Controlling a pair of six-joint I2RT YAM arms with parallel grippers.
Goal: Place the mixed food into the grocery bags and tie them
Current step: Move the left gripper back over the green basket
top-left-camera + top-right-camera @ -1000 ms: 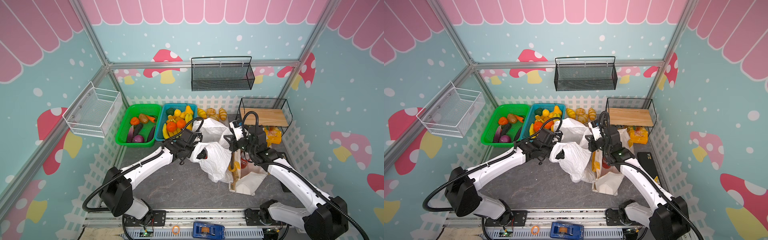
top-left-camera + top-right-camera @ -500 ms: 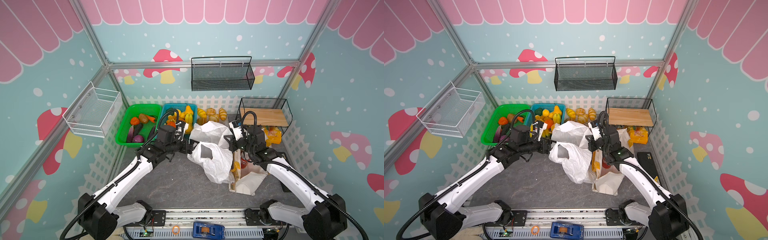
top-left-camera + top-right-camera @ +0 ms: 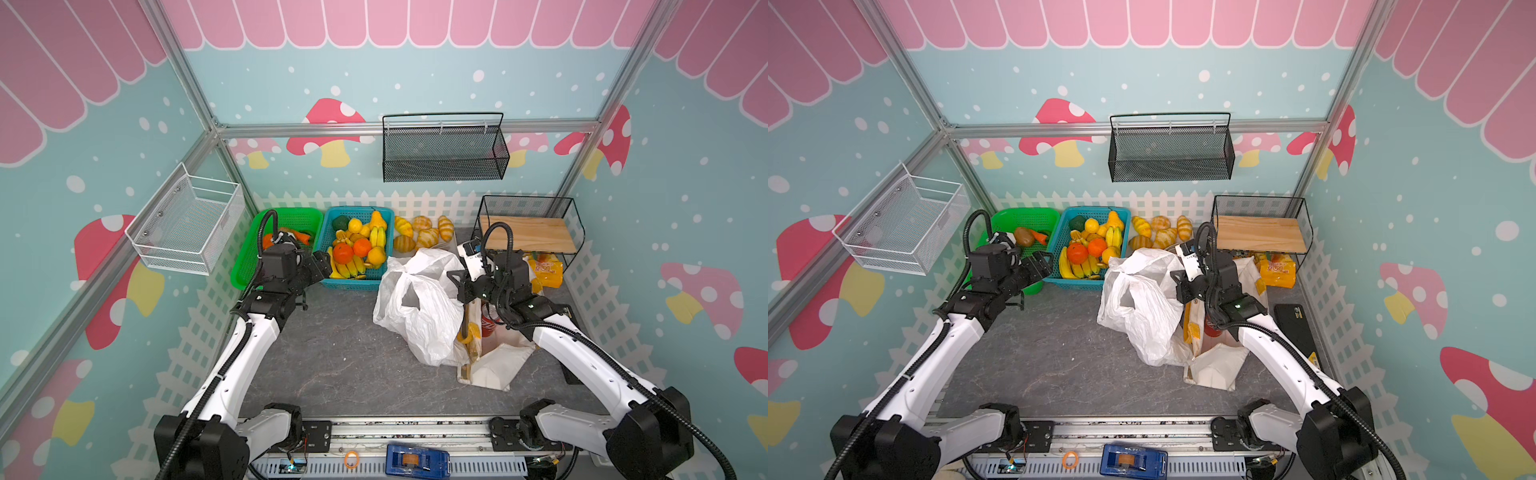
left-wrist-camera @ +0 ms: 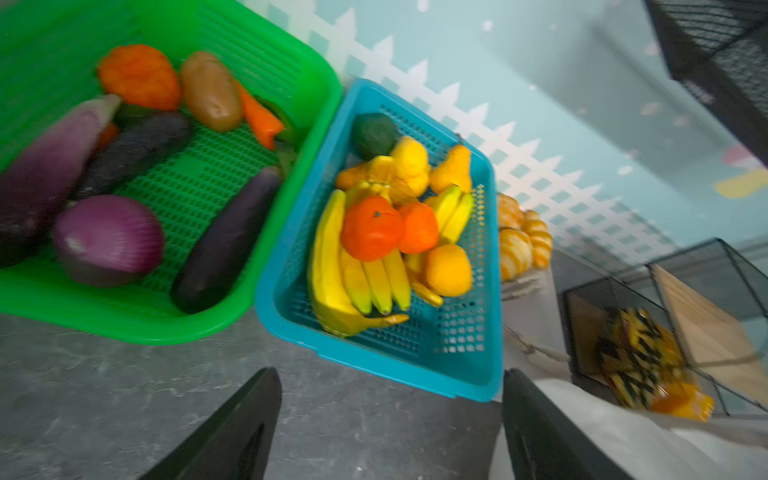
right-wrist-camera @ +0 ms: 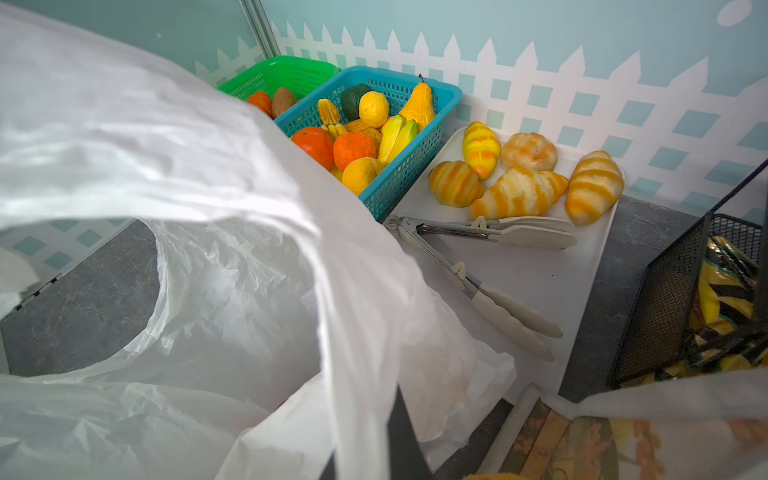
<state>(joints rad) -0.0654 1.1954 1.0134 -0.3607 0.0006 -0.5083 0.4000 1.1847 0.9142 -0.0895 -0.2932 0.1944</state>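
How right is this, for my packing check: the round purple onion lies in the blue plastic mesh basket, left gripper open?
Wrong basket: the round purple onion lies in the green plastic mesh basket, per the left wrist view; left gripper open.

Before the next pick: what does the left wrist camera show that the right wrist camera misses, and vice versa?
Left wrist only: the round purple onion and dark eggplants in the green plastic basket, beyond the open left gripper. Right wrist only: the cut-out handle hole of the thin white plastic bag, seen up close. Both: the blue plastic basket of fruit and the golden croissants.
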